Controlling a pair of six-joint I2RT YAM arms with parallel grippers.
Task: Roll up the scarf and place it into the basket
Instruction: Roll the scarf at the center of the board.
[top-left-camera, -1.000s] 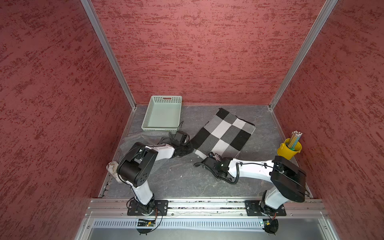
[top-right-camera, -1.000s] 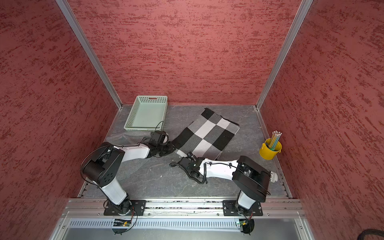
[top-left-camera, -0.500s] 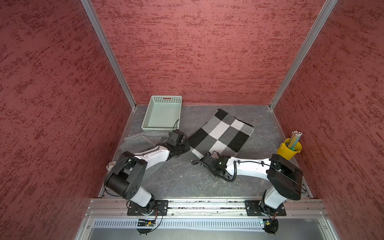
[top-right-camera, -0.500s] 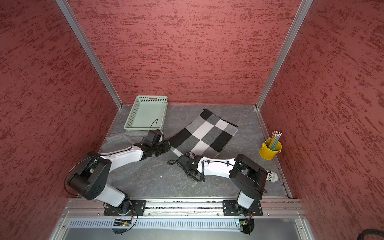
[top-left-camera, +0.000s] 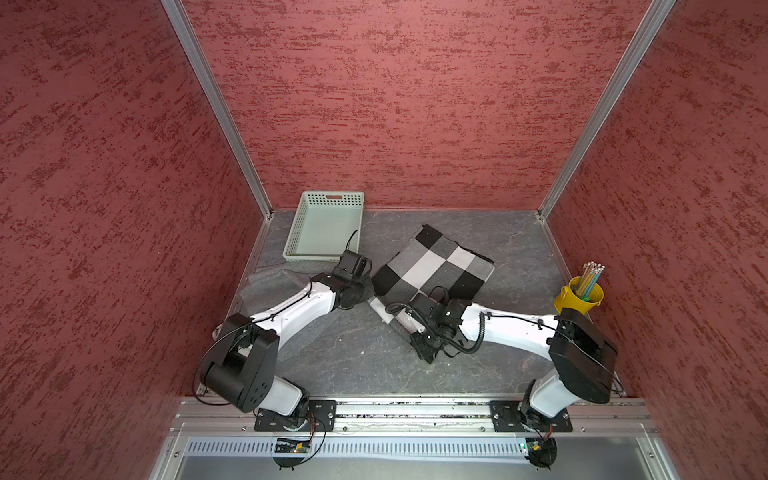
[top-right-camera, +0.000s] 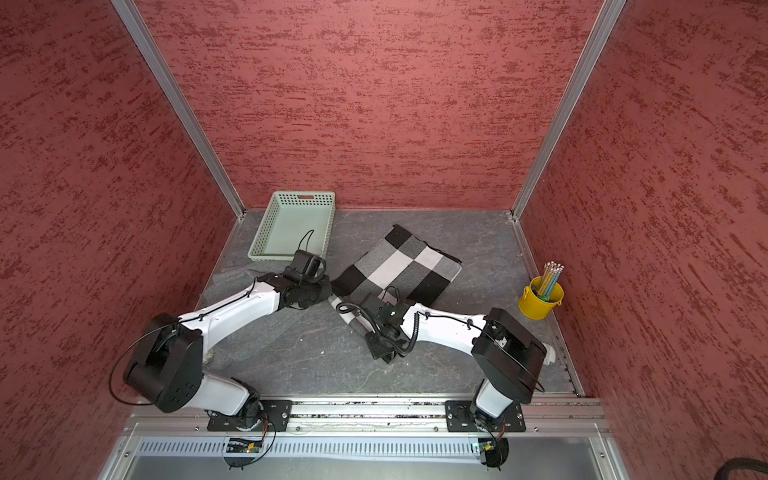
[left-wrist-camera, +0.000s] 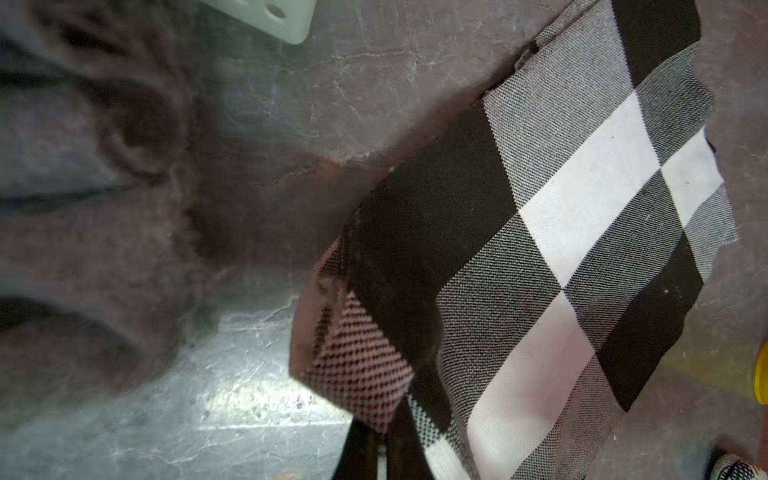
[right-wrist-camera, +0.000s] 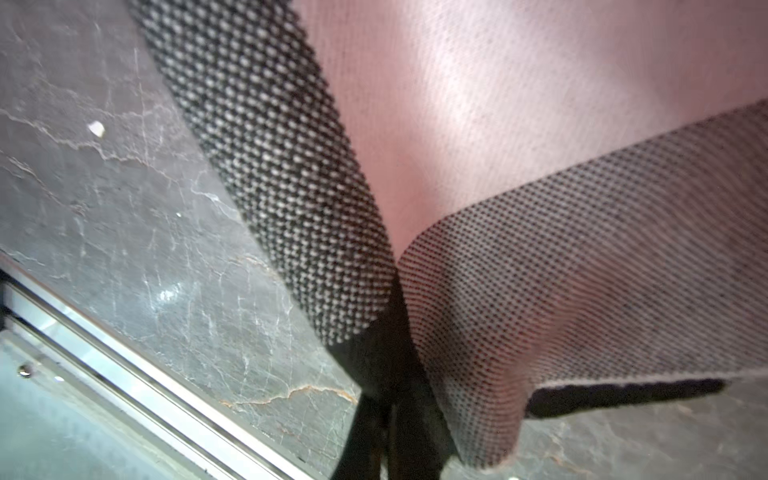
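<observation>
I've got the left gripper (left-wrist-camera: 384, 449) and right gripper (right-wrist-camera: 388, 432) each pinched shut on a near corner of the scarf (top-left-camera: 432, 270), which lies mostly flat on the counter (top-left-camera: 340, 357) beside the empty basket (top-left-camera: 311, 257), so I judge rolling barely begun, placing not yet done.

The left gripper (left-wrist-camera: 382, 444) and right gripper (right-wrist-camera: 386, 424) show only as dark fingers cut off by their wrist views' edges. In both top views the left arm (top-left-camera: 291, 311) and right arm (top-left-camera: 511, 328) cover them and the near edge of the scarf (top-left-camera: 432, 266). The left wrist view crops the basket (left-wrist-camera: 266, 16) and yellow bucket (left-wrist-camera: 764, 374) to slivers, and a blurred dark mass (left-wrist-camera: 104, 166) there is unidentifiable.
</observation>
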